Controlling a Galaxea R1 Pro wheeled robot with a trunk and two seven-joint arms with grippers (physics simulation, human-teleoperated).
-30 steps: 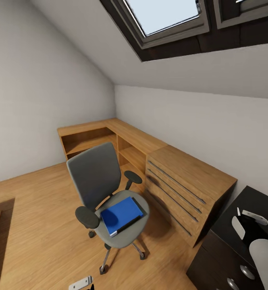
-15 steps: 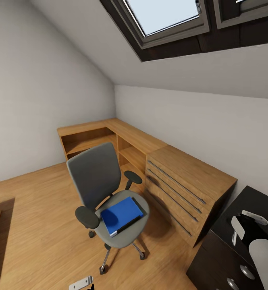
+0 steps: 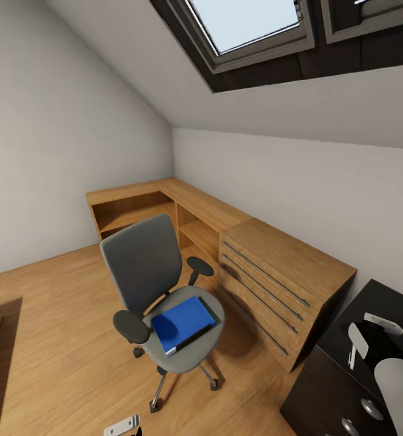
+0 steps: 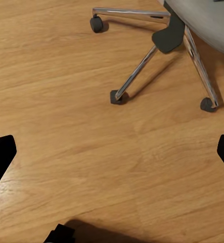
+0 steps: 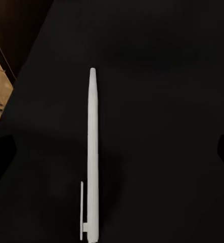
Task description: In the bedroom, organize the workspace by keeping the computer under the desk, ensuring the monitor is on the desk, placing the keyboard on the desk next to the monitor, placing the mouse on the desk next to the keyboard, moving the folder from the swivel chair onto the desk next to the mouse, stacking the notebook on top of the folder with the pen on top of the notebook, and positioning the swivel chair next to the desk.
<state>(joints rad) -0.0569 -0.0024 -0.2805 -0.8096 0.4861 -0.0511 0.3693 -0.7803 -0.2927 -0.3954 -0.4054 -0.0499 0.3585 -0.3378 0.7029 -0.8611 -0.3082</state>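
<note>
A grey swivel chair stands on the floor in front of the wooden desk, and a blue folder lies on its seat. At the lower right my right gripper hangs open over a black cabinet top. A white pen lies flat on that top. In the right wrist view the pen lies between my spread right gripper fingers, untouched. My left gripper is open above the floor near the chair's wheeled base. Computer, monitor, keyboard, mouse and notebook are out of view.
The L-shaped desk runs along the far walls, with open shelves and a drawer unit. The black cabinet stands next to the drawers. A skylight sits in the sloped ceiling. Wooden floor spreads to the chair's left.
The white pen was up by the right gripper's fingers a second ago and now lies lower on the black top. The chair, the folder and the left arm have not moved.
</note>
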